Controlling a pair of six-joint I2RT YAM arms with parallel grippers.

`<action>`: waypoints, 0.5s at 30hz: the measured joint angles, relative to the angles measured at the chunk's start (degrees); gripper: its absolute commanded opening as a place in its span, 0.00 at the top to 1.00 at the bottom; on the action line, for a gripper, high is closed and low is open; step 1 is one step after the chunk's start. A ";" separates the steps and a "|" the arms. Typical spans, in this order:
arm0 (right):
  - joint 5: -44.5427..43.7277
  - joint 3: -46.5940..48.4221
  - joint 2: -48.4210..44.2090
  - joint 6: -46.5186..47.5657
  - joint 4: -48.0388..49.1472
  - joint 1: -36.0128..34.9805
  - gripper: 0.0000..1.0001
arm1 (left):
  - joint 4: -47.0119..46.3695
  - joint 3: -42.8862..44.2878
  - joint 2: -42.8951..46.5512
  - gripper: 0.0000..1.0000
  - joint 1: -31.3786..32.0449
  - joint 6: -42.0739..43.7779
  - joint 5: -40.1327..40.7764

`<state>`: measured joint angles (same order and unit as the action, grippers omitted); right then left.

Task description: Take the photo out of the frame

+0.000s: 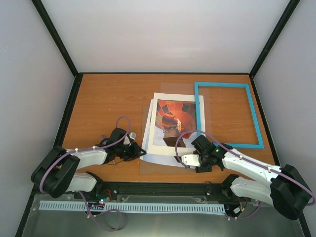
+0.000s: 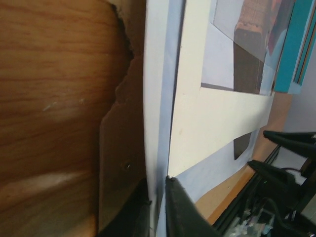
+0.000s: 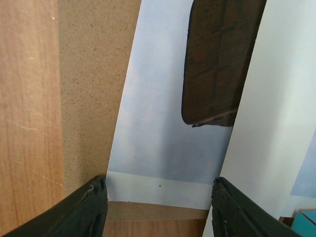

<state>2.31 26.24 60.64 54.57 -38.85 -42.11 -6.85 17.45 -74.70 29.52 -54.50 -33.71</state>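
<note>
My left gripper (image 2: 158, 197) pinches the photo (image 1: 170, 121) at its 8 o'clock edge; my right gripper (image 3: 160, 190) stands open at 5 o'clock; frame (image 1: 254, 116) lies at 2 o'clock.

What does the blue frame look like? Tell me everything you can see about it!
The frame is a thin turquoise rectangle lying flat on the back right part of the wooden table. It is empty, and the tabletop shows through its middle. Its left side overlaps the right edge of the white mat around the balloon photo. Nothing grips it.
</note>
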 measured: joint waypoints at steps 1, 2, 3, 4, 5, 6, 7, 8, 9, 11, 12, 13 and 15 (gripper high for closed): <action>0.00 0.02 0.00 0.00 0.00 0.00 0.41 | -0.28 0.02 -0.31 0.98 -0.02 0.09 -0.07; 0.00 0.00 0.00 -0.02 0.00 0.00 0.40 | -0.44 0.04 -0.48 0.99 -0.11 0.02 -0.15; -0.09 0.02 -0.02 -0.13 0.00 0.00 0.38 | -0.46 0.04 -0.52 0.99 -0.20 -0.09 -0.13; -0.17 0.09 -0.09 -0.22 -0.07 0.00 0.37 | -0.46 0.04 -0.44 0.99 -0.31 0.04 -0.20; -0.26 0.24 -0.17 -0.31 -0.37 0.00 0.34 | -0.37 0.04 -0.20 0.99 -0.42 0.04 -0.20; -0.31 0.63 -0.26 -0.48 -0.94 0.00 0.32 | -0.09 0.04 0.26 0.99 -0.63 0.07 -0.20; -0.17 1.73 -0.50 -0.44 -2.67 -0.02 0.31 | 0.48 0.07 1.25 0.99 -1.01 0.17 -0.20; 0.04 2.60 -0.79 -0.74 -3.80 -0.04 0.30 | 1.03 0.07 2.34 0.99 -1.31 0.26 -0.20; 0.52 4.61 -1.29 -0.70 -6.16 -0.04 0.30 | 1.97 0.09 3.89 0.99 -1.64 0.46 -0.15; 2.05 9.22 -2.67 -1.07 -8.63 -0.07 0.31 | 4.57 0.17 7.91 0.99 -2.08 0.94 -0.09; 2.97 11.80 -3.30 -1.62 -8.87 -0.07 0.31 | 6.01 0.17 10.21 0.99 -2.19 1.11 -0.02; 3.72 13.53 -3.56 -2.05 -8.57 -0.07 0.32 | 7.67 0.17 12.48 0.99 -2.21 1.20 0.09; 5.68 16.52 -2.84 -3.98 -6.56 -0.07 0.32 | 11.98 0.17 17.68 0.99 -2.27 1.27 0.50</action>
<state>7.99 42.76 57.80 50.59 -45.41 -42.17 5.13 17.63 -57.01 27.24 -53.23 -33.21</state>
